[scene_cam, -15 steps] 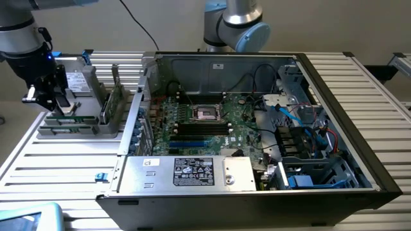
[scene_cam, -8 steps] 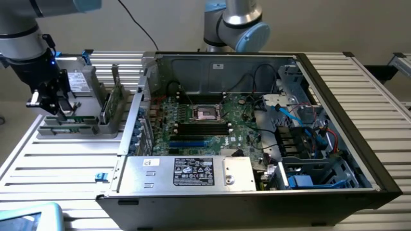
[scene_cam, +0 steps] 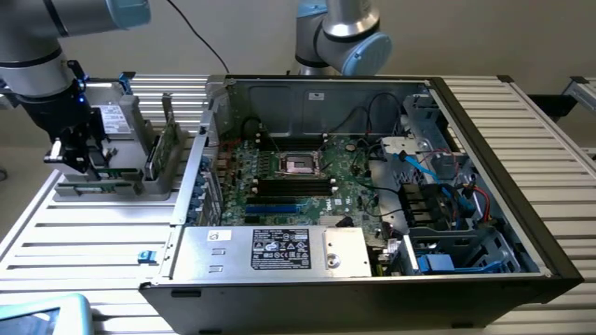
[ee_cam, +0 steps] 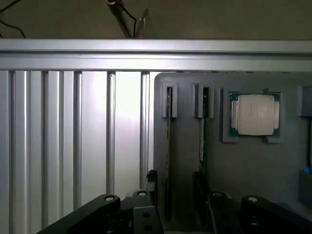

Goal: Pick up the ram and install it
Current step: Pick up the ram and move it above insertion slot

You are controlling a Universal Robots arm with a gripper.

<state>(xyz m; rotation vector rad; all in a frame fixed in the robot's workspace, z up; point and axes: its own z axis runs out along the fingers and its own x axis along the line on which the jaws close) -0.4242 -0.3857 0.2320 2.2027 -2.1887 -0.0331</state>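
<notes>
**Hand (scene_cam: 82,159) wide above the ram (ee_cam: 168,146)**

The ram stands on edge in a slot of the grey holder (ee_cam: 243,170), near the tabletop (scene_cam: 84,237) edge on the exterior view's left, between the spread fingers.

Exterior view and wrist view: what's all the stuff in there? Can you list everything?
computer case: one, black, open, centre
motherboard: one, green, inside the case
power supply: one, silver, case's near edge
holder: one, grey, exterior view's left
ram: two, greenish, on edge in holder slots
processor chip: one, silver, in a holder pocket
table: one, silvery slats, under everything
second arm: one, grey and blue, behind the case
working arm: one, grey, exterior view's left
end effector: one, black, open, above the ram
</notes>
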